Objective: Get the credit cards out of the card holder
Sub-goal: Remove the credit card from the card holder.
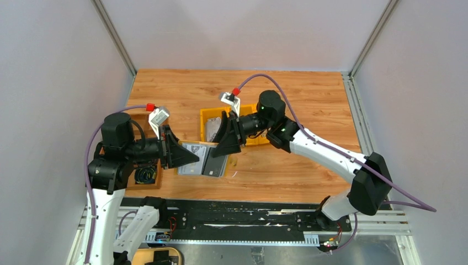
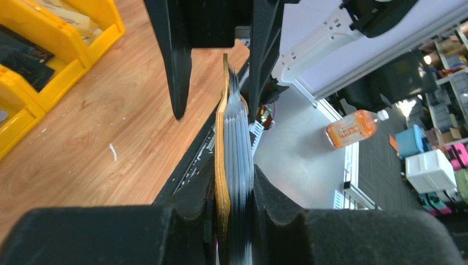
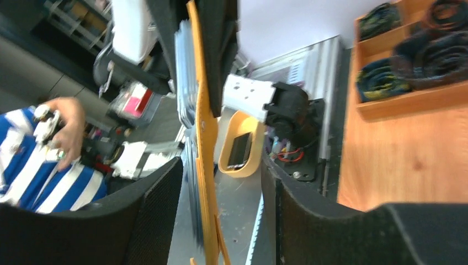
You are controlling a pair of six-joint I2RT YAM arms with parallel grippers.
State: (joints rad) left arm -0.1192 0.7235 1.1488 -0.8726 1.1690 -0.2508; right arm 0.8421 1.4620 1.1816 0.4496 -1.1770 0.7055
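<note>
Pinching the card holder (image 1: 201, 159) by its left edge, the left gripper (image 2: 234, 190) holds it open above the table's (image 1: 287, 99) near left. The right gripper (image 3: 221, 165) straddles the right edge, jaws apart. Next, I judge, it must close on one card (image 1: 193, 150) only.

The left arm (image 1: 102, 212) and the right arm (image 1: 325, 152) share one build: smooth white link shells set between bulky, rounded black joint housings. A purple cable (image 1: 90, 157) runs along each arm and ends in a red plug (image 1: 150, 107) beside a pale grey wrist camera (image 1: 159, 117). Small green lights (image 1: 264, 107) glow on the right arm's black joints. The left claw (image 1: 190, 157) and the right claw (image 1: 219, 150) have matte black, wedge-shaped fingers (image 3: 149, 221) with a fine mesh-like texture.
</note>
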